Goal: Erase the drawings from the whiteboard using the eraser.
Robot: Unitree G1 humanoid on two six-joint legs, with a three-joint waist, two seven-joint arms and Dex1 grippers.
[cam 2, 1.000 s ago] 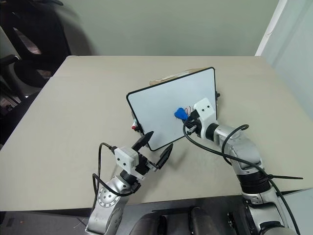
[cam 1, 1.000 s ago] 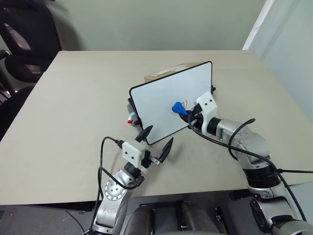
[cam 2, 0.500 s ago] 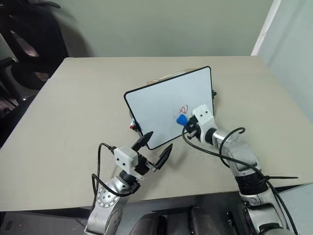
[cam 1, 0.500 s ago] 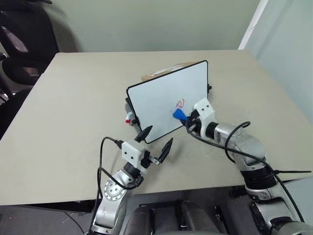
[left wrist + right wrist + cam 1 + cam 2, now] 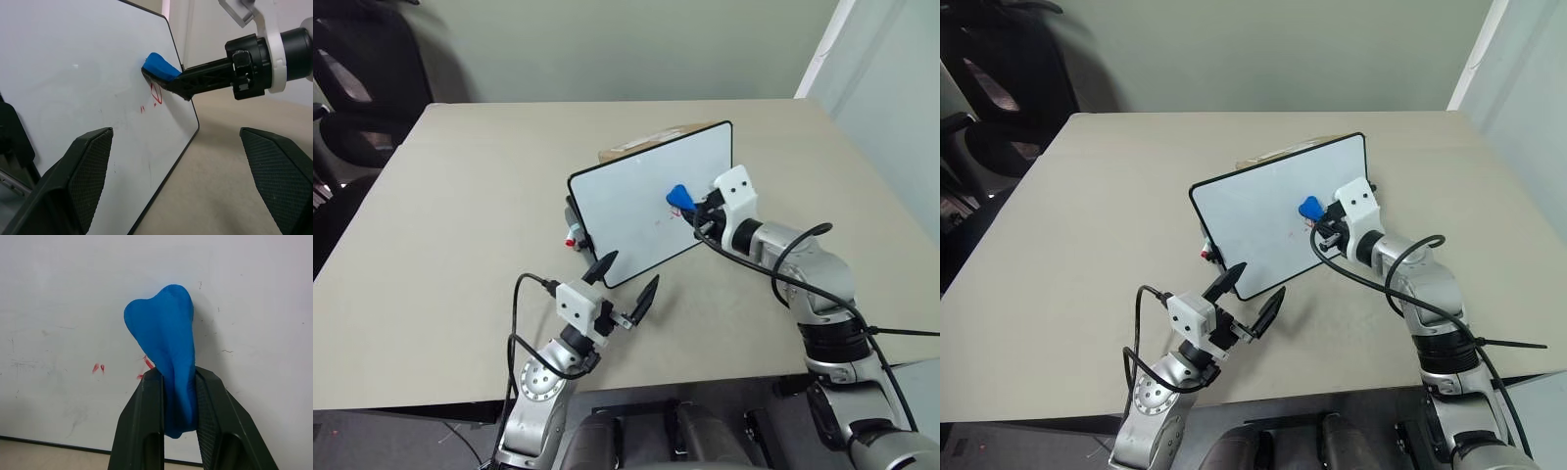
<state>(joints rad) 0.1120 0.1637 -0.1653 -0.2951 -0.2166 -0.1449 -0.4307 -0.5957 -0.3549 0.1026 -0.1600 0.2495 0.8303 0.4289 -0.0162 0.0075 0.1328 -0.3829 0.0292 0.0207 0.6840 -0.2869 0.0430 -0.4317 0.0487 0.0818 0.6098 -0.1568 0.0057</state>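
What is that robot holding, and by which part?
The right pincer grips the blue eraser by its lower end. The left pincer holds nothing.

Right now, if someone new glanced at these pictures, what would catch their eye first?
First the bright blue eraser, pinched in the right gripper and pressed against the propped-up whiteboard in the middle of the table. Next, the small red marks left on the board just under the eraser. Then the left gripper, open and empty in front of the board's lower edge.
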